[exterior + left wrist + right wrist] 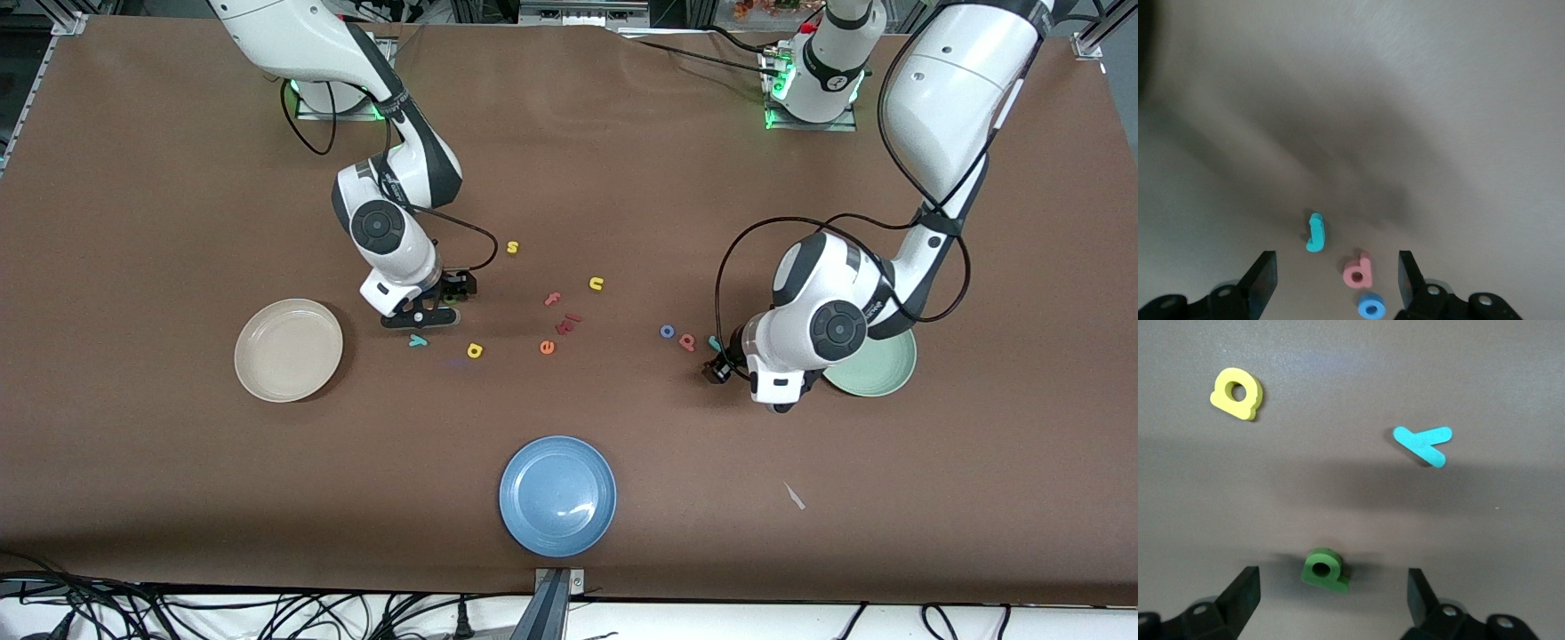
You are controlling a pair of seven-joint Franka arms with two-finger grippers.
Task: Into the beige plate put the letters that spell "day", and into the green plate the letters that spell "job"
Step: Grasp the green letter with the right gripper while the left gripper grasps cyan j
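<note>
So far nothing plated: beige plate (288, 349) and green plate (880, 372) bare. Green d (1325, 570), yellow a (475, 350), teal y (417, 340) lie on worktop near beige plate, under spread right end effector (1331, 597). Teal j (1315, 232), salmon p (1359, 270), blue o (1371, 307) lie beside green plate; left end effector (1337, 280) spread, empty.

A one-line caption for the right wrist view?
Open right gripper over green "d", near yellow "a" and teal "y".
</note>
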